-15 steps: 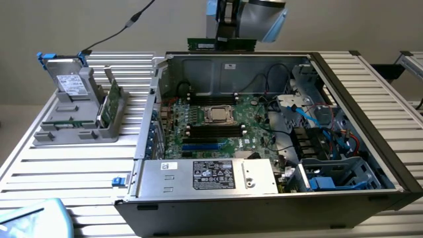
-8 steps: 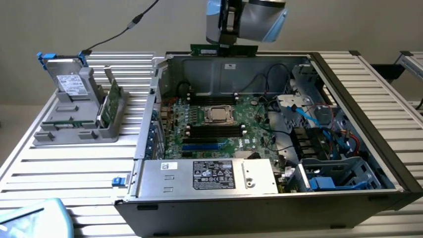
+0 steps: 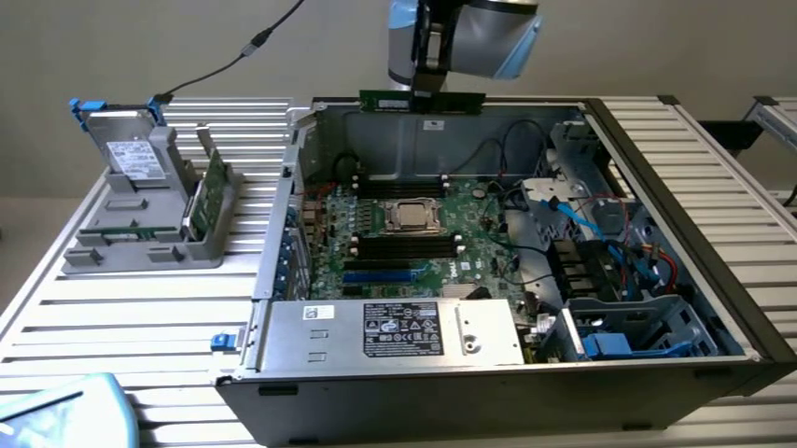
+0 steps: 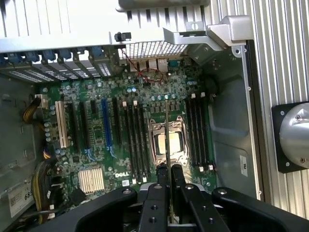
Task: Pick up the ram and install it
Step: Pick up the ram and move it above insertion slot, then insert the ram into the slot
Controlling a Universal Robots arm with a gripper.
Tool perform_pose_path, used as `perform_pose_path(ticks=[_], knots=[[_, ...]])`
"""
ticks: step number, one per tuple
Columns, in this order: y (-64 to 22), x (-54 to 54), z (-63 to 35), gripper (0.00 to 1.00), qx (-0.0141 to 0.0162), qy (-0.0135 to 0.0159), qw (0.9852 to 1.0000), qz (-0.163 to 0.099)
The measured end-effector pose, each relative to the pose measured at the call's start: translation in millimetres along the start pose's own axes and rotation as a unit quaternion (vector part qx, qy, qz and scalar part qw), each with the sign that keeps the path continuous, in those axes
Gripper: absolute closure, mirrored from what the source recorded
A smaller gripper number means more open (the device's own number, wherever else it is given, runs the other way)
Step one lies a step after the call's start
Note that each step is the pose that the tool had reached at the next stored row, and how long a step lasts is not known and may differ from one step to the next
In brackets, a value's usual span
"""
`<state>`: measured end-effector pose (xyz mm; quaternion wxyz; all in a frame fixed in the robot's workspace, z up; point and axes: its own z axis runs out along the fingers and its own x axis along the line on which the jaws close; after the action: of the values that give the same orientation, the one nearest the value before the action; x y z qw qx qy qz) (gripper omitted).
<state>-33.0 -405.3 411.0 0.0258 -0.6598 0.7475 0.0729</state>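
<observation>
- Tool (image 4: pixel 167 191), black, two-fingered, clenched on the ram (image 3: pixel 421 101); fingers (image 4: pixel 155 203) pressed against both faces of the stick.
- Ram, long narrow green stick, held level at upper centre of the exterior view, directly under the arm's grey-blue wrist (image 3: pixel 464 35); gripped near mid-length, both ends jutting out past the tool.
- Same ram in the wrist view, edge-on as a thin line running out from between the fingers, in line with the CPU socket (image 4: pixel 167 141) below it.
- Ram hanging above the inside of the open computer case (image 3: pixel 498 401), well apart from the motherboard (image 3: pixel 473 210), touching nothing but the tool.
- Motherboard, green, flat on the case floor at centre frame; silver CPU socket in the middle, black memory slots (image 3: pixel 398 245) on either side of it.
- Power supply (image 3: pixel 392 331), silver box with a black-and-white label, lower centre of the exterior view.
- Grey holder (image 3: pixel 149 243) on the slatted bench (image 3: pixel 112 317), at the exterior view's left; silver drive box (image 3: pixel 129 159) with blue tabs upright in it, green expansion card (image 3: pixel 212 191) standing on edge just beside.
</observation>
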Motion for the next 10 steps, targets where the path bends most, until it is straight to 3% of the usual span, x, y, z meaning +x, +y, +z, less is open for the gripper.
perform_pose_path(ticks=[10], knots=[[0.0,0.0,0.1,0.85,0.0,-0.0001,1.0,0.0]])
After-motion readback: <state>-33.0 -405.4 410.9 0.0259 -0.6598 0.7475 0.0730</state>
